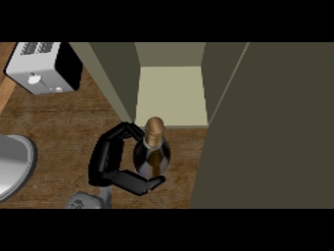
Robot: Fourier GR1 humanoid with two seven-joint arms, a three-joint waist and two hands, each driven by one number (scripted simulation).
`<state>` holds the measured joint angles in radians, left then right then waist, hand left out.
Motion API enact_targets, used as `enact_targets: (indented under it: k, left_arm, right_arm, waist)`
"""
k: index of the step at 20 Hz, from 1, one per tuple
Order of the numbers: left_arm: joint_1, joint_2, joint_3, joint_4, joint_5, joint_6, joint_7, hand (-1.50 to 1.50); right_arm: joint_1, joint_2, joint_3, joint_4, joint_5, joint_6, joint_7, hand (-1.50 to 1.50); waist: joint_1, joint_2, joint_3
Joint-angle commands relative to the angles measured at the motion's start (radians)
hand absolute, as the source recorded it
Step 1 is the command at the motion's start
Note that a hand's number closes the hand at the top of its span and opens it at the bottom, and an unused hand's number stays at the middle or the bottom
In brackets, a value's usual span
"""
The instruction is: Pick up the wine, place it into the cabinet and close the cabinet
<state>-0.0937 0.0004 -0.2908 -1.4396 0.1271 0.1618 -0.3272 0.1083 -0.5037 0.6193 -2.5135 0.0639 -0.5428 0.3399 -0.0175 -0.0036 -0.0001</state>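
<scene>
Wine bottle (pixel 153 149), label not readable, stands upright w/ left hand (pixel 115 164) fingers curled round it, before open cabinet (pixel 171 95).

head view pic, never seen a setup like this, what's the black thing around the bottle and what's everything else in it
This single picture looks steeply down from a humanoid robot's head onto a wooden kitchen counter. The black thing is the robot's left hand: its fingers and thumb curl round a wine bottle, which stands upright with its gold-foiled neck toward the camera. A bit of grey forearm shows below the hand. The right hand is not in the picture.

Just beyond the bottle is an open cabinet with a pale shelf inside. The big dark panel on the right is probably its open door. At upper left sits a toaster, and the grey curved shape at the left edge is a round metallic object standing on the counter.
</scene>
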Motion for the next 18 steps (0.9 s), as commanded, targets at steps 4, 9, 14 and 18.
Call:
enact_targets:
  k: [4, 9, 14, 18]
  left_arm:
    - [-0.155, 0.006, 0.048, 0.111, -0.037, 0.033, 0.022, 1.50]
    - [-0.249, 0.000, 0.069, 0.223, -0.028, 0.060, 0.029, 1.50]
    - [-0.376, 0.000, 0.078, 0.333, 0.043, 0.053, 0.039, 1.50]
    - [-0.396, 0.000, 0.076, 0.464, 0.056, 0.047, -0.052, 1.50]
  right_arm:
    - [0.073, -0.030, -0.024, -0.213, -0.019, 0.005, 0.060, -1.50]
    - [0.117, -0.052, 0.013, -0.255, 0.006, 0.003, 0.049, -1.50]
    - [0.080, -0.032, -0.029, -0.202, -0.055, 0.016, 0.029, -1.50]
    - [0.110, -0.043, -0.045, -0.213, -0.067, 0.017, 0.009, -1.50]
  waist:
    - [-0.001, 0.002, 0.000]
    - [-0.016, 0.000, -0.001]
    - [-0.006, 0.004, 0.000]
    - [-0.010, 0.005, -0.001]
